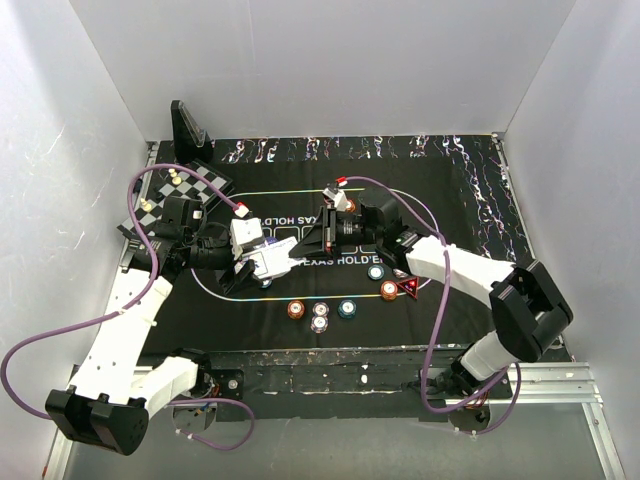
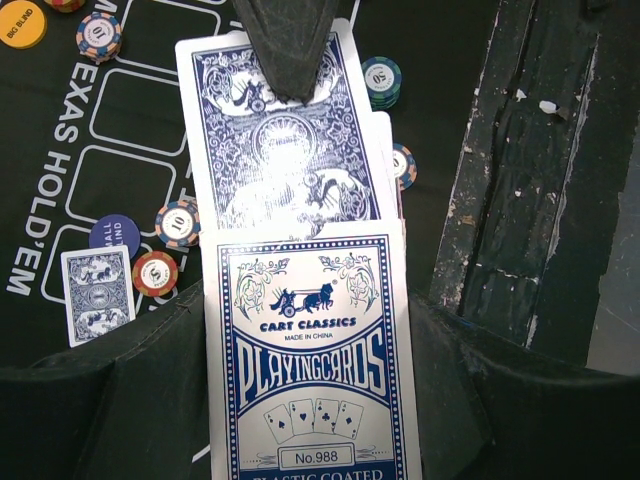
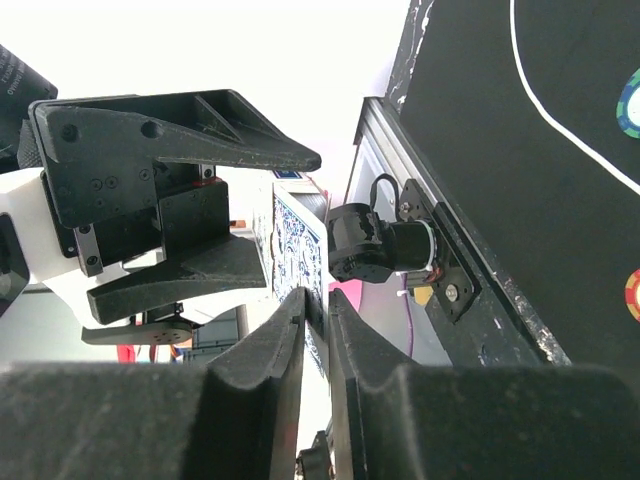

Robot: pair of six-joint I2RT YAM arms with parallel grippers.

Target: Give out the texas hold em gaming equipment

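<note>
Above the black mat [image 1: 470,280], left pincer [image 2: 310,300] clamps a card box [image 2: 312,400]; right pincer [image 3: 317,310] pinches its protruding playing card [image 2: 285,150].

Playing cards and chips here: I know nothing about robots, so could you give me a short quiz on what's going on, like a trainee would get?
1. True or false: the left gripper holds a card box with cards sticking out of it.
2. What sits between the fingers of the right gripper? A) an orange chip B) a playing card C) a chess piece
3. What words are printed on the yellow disc?

Key: 1 true; 2 B; 3 BIG BLIND.
</note>
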